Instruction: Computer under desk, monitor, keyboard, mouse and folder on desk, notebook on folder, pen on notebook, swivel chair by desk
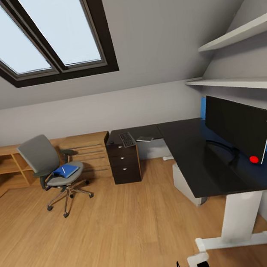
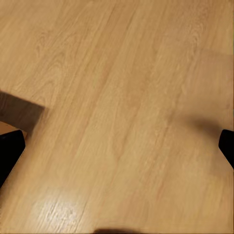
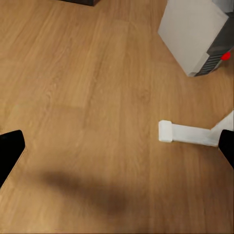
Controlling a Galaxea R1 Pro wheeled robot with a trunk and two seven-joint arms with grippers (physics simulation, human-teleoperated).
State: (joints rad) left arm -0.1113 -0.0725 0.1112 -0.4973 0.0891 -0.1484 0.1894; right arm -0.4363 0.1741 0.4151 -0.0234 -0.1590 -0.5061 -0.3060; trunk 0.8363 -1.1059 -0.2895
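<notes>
Your left end effector [image 2: 119, 146] and right end effector [image 3: 119, 148] hang wide open, empty, over bare wood floor [image 1: 104, 242]; black-topped bench [image 1: 199, 161] edge right, white foot [image 3: 187, 132] near.

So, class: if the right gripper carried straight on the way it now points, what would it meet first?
Most likely the bare wood floor. The right gripper points down at it, jaws spread wide. The desk's white foot lies off to one side, probably clear of the line, though depth is hard to judge.

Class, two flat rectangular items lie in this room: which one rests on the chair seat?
The bright-blue folder, on the swivel chair; the other flat item lies on the black top.
</notes>
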